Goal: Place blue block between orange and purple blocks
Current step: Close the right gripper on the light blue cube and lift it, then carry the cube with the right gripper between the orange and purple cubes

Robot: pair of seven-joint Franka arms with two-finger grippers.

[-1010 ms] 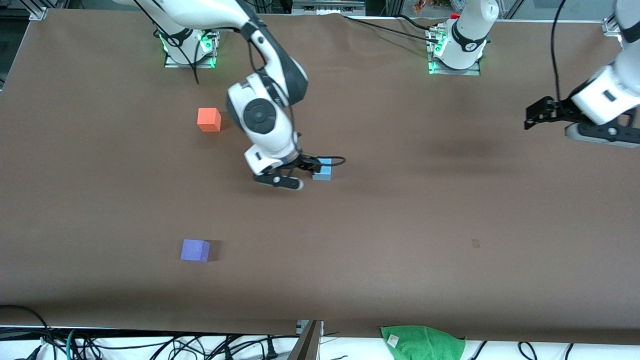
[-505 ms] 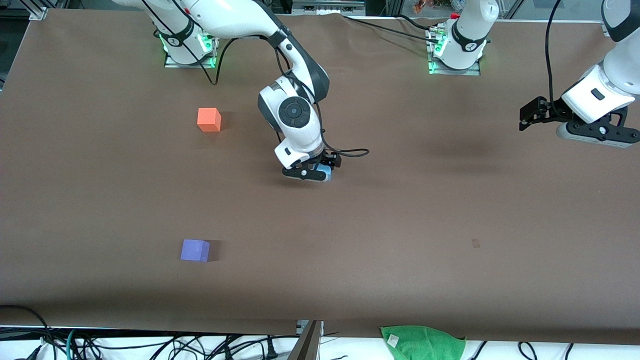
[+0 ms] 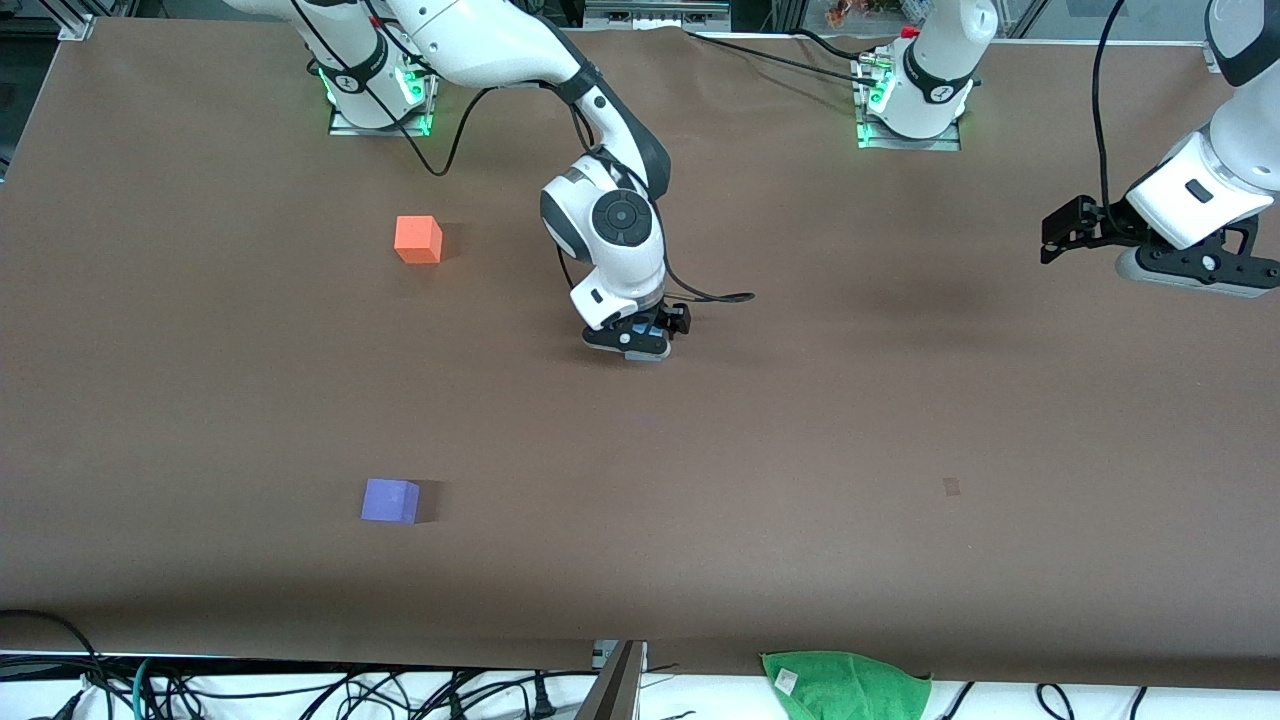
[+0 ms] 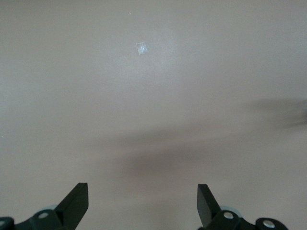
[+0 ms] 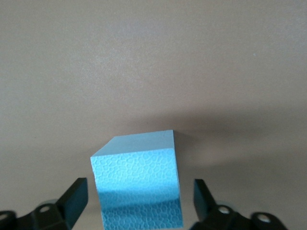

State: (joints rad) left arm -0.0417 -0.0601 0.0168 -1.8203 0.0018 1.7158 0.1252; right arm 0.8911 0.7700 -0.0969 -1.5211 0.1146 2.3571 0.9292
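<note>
Right gripper (image 5: 136, 203) hanging open astride blue block (image 5: 136, 184) mid-table; centring before closing. Left gripper (image 4: 142, 203) waiting open near table's end.

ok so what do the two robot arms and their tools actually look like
Both arms have glossy white shells with dark grey joints; the right arm shows a round dark grey cap at its wrist. Each base glows green. Black cables trail along both. The right tool and left tool are black, with flat, angular fingers.
</note>
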